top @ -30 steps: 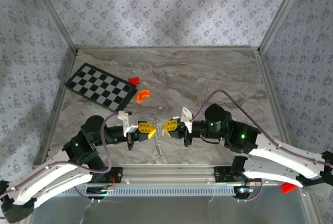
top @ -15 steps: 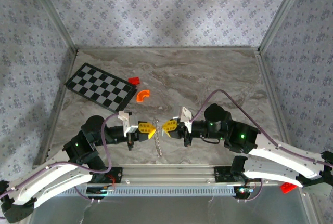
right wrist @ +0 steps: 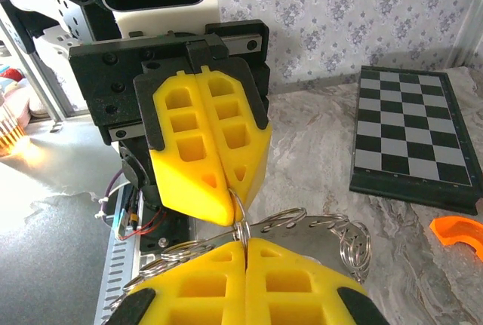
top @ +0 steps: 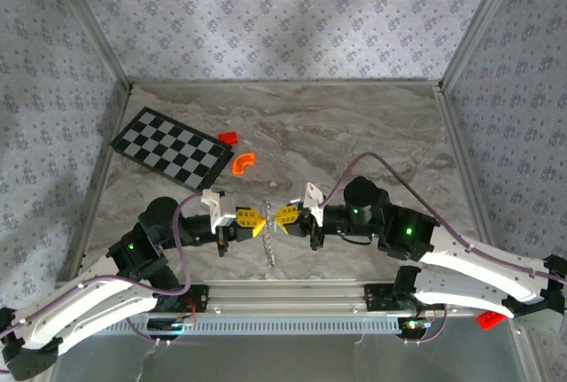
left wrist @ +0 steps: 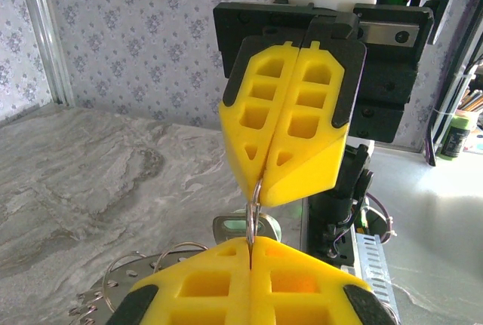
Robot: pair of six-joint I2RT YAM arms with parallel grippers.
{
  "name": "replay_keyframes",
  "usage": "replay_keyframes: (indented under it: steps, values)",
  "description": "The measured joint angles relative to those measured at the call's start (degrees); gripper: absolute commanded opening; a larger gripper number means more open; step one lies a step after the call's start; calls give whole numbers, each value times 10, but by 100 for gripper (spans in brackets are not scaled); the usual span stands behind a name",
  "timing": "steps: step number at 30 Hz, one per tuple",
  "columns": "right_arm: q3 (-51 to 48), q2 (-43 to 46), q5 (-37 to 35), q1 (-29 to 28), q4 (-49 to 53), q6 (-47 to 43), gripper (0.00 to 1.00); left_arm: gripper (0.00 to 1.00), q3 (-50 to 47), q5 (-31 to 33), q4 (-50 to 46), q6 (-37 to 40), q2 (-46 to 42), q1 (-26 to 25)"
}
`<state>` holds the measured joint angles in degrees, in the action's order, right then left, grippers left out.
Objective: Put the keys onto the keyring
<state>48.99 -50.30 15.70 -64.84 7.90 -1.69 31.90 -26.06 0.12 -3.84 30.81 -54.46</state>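
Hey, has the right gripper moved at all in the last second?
Yes, slightly. The right gripper has shifted left in the top view, toward the left gripper, judged against the orange curved piece.

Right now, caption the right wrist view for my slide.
Shut left tool and shut right tool pinch the keyring tip to tip.

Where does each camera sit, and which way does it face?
Top external: fixed above and behind, looking down at the table; both arms, left claw meeting right claw.
Left wrist: on the left arm, facing the right claw; own yellow fingers below.
Right wrist: on the right arm, facing the left claw; own fingers below.
Shared by wrist views: the keyring both claws pinch.
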Motion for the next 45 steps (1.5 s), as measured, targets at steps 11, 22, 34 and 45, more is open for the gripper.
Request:
replay_keyframes:
  steps: [11, 22, 34, 45]
  values:
    - [0, 0, 0, -2, 1, -7, 0, 0, 0, 2, -1, 4, 2, 0]
    - [0, 3, -24, -26, 5, -35, 0, 0, 0, -1, -3, 4, 5, 0]
    - [-3, 3, -56, -44, 7, -59, 0, 0, 0, 0, -3, 4, 5, 0]
    - [-29, 15, -82, -58, -11, -79, 0, 0, 0, 0, -3, 3, 6, -1]
